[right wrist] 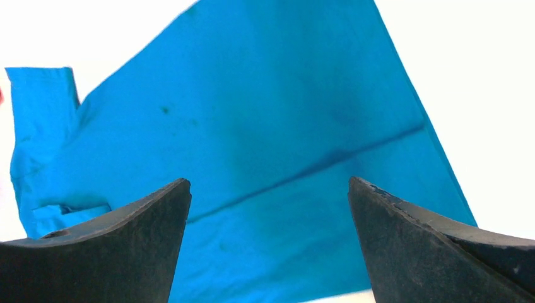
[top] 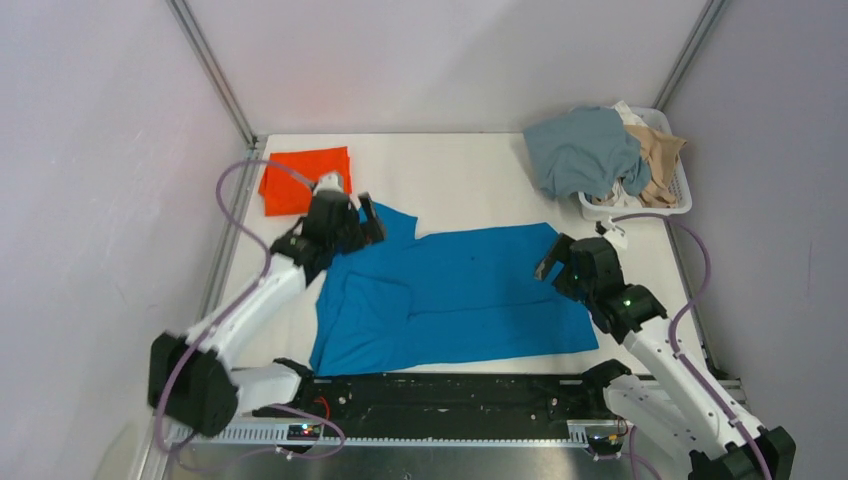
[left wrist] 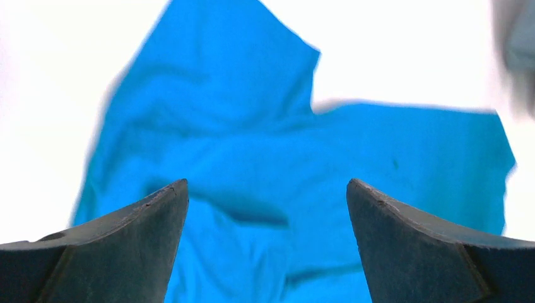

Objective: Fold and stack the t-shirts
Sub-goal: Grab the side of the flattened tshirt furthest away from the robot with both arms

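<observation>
T-shirts check, top view: blue t-shirt (top: 450, 300) is lying spread across centre frame on the table (top: 470, 170), its left part rumpled and doubled over, one sleeve poking toward upper left. Orange-red t-shirt (top: 300, 180) is sitting folded at upper left, apart from the blue. Grey-blue t-shirt (top: 580, 150) and tan t-shirt (top: 662, 160) are sitting heaped in the basket (top: 640, 208) at upper right, grey-blue draping over the rim.

Left gripper (top: 372, 220) is hovering over the sleeve end, jaws wide, holding nothing. Right gripper (top: 552, 258) is hovering at the blue's upper right corner, also wide and empty.

Risks I am flagging:
1. Left pinch catching only one layer of the rumpled part, so the fold is coming out skewed.
2. Left arm is working near the orange-red, so a swing could be knocking that fold apart.
3. Uneven pull btwn arms bunching the cloth.
</observation>
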Robot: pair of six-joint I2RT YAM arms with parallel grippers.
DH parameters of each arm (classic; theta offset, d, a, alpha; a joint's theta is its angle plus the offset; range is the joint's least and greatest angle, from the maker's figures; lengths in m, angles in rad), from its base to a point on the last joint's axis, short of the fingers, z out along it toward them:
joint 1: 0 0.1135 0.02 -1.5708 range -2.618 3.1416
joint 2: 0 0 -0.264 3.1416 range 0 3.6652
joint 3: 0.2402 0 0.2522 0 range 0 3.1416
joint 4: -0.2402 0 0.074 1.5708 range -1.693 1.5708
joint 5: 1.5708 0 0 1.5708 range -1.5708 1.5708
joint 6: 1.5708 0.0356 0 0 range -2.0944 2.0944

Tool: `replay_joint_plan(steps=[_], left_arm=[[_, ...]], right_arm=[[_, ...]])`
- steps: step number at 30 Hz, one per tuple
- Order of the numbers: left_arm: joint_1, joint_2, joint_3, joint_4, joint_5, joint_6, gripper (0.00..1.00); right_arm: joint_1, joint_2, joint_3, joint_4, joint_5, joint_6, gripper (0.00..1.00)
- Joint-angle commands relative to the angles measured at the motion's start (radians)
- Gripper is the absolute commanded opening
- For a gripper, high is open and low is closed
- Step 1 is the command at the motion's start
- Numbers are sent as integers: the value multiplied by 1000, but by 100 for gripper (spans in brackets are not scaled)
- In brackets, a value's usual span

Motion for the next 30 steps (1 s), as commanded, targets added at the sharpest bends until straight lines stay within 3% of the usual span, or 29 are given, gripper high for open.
replay_joint_plan(steps=[1,6,10,14,22,30], left_arm=[[135,307,255,10,-29,173,100],[243,651,568,8,175,243,100],[273,913,772,6,198,231,100],[276,1068,932,-4,167,203,100],[277,1181,983,-64,151,133,97],[263,1114,878,-91,188,136,94]], right_arm=[[-18,53,41,183,26,-126,99],[-73,98,41,227,-12,-159,99],[-101,122,40,209,-27,-163,99],[-114,131,39,204,-47,-167,99],[-121,99,28,187,-48,-166,99],[-124,74,15,186,-53,-156,99]])
